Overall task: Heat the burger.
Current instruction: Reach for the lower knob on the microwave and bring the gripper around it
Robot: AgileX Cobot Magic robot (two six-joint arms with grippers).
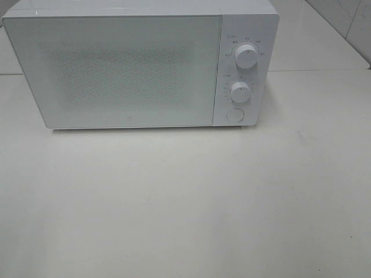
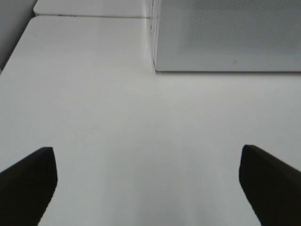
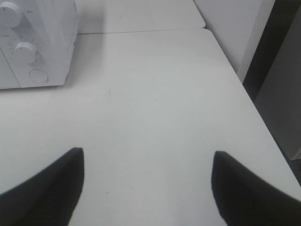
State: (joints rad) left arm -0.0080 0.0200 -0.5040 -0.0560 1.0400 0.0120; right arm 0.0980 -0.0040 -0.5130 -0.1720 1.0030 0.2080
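A: Claws?
B: Both spread apart, empty: left claw (image 2: 148, 186), right claw (image 3: 148, 188), over the bench (image 1: 185, 202) in front of the microwave (image 1: 116, 69) (door shut).
A: Where's the burger?
B: Can't tell.

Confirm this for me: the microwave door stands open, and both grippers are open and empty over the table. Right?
No. The microwave door is shut, as the exterior high view shows. The left gripper and right gripper are open and empty over the table.
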